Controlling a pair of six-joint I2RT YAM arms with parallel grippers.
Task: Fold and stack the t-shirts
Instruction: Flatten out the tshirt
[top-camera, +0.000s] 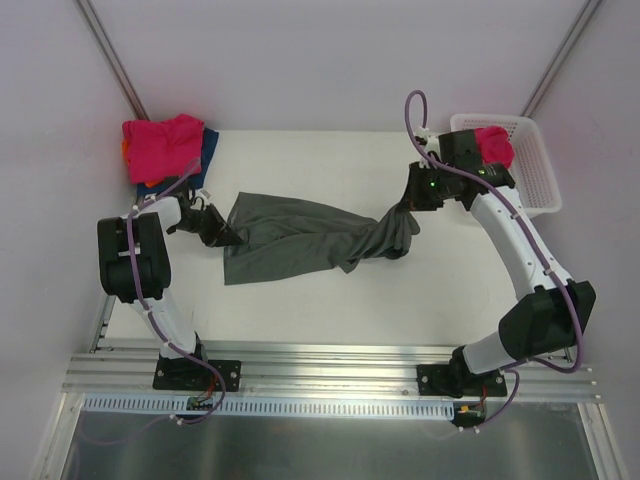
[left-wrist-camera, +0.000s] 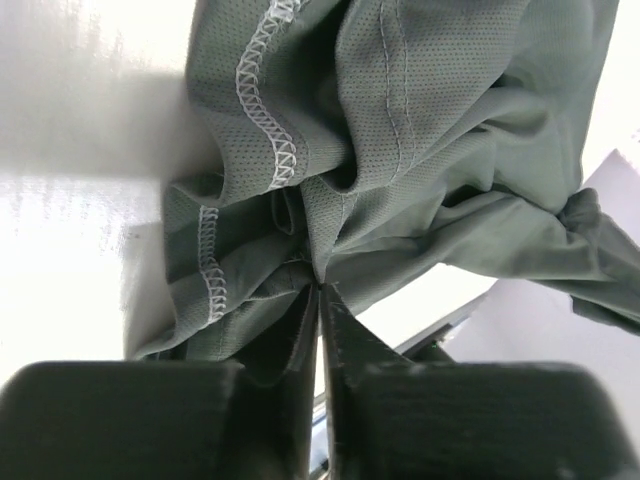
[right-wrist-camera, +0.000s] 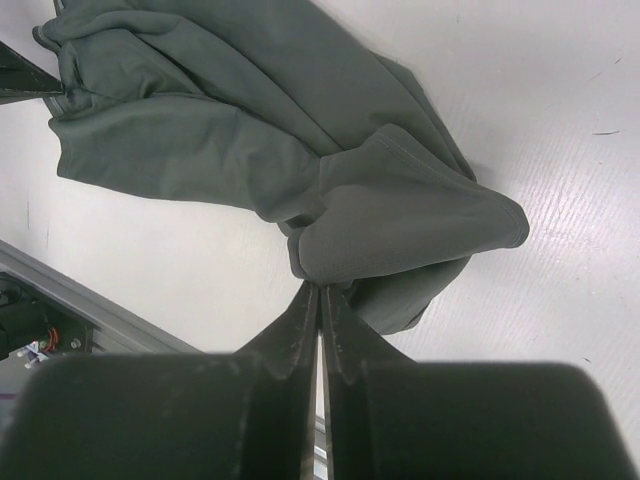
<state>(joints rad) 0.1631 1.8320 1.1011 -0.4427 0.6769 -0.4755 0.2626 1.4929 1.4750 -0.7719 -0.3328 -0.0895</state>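
The dark grey t-shirt (top-camera: 300, 240) is stretched across the middle of the table (top-camera: 330, 310), with its long axis running left to right and tilting slightly toward the far side at its right end. Its left part is spread fairly flat, while its right part is gathered into a twisted bunch. No neck label can be made out.

The left end of the shirt is met by the left gripper (top-camera: 207, 222). In the left wrist view the fingers (left-wrist-camera: 290, 340) are seen pressed together, with a fold of grey cloth pinched at their tips. A white zigzag-stitched hem (left-wrist-camera: 262, 90) is seen just beyond them, crumpled.

The right, bunched end is held by the right gripper (top-camera: 405, 207). In the right wrist view its fingers (right-wrist-camera: 290, 330) are seen pressed together on a rounded fold of the shirt, and the rest of the cloth trails away toward the other arm.

A bright pink t-shirt (top-camera: 160, 145) is laid on top of a blue one (top-camera: 206, 150) at the far left corner of the table, well apart from the grey shirt, and an orange edge (top-camera: 125, 150) shows at the left side of that pile. Another pink t-shirt (top-camera: 495, 145) is seen in the white basket (top-camera: 540, 175) at the far right, just behind the right arm.
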